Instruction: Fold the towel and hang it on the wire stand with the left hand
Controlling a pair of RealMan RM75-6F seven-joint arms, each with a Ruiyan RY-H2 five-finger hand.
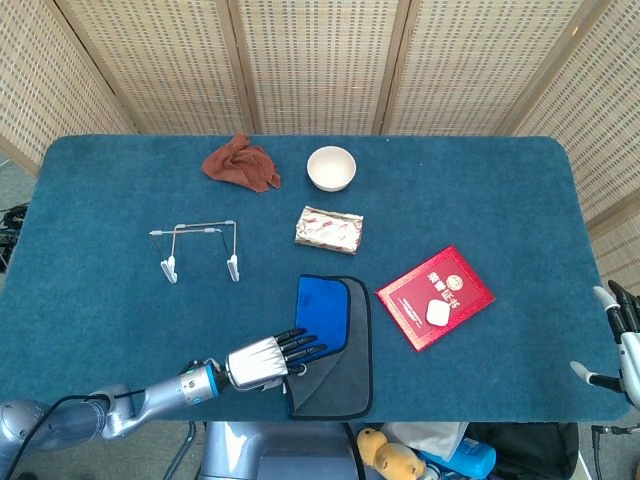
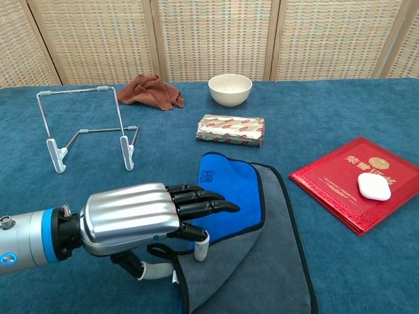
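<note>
Blue-grey towel (image 2: 242,222) half folded, frame centre; left hand (image 2: 141,219) spread over near corner, empty. Next: pinch edge, finish fold.

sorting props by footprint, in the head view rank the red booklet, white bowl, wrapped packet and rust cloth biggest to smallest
1. red booklet
2. rust cloth and wrapped packet: too alike to split
3. white bowl

The bowl and cloth lie farther back, so they may look slightly undersized.

towel (image 2: 239,216): blue and grey, black trim, lying flat at the near table edge, blue part folded over
wire stand (image 2: 88,127): upright, bare, off to the left
</note>
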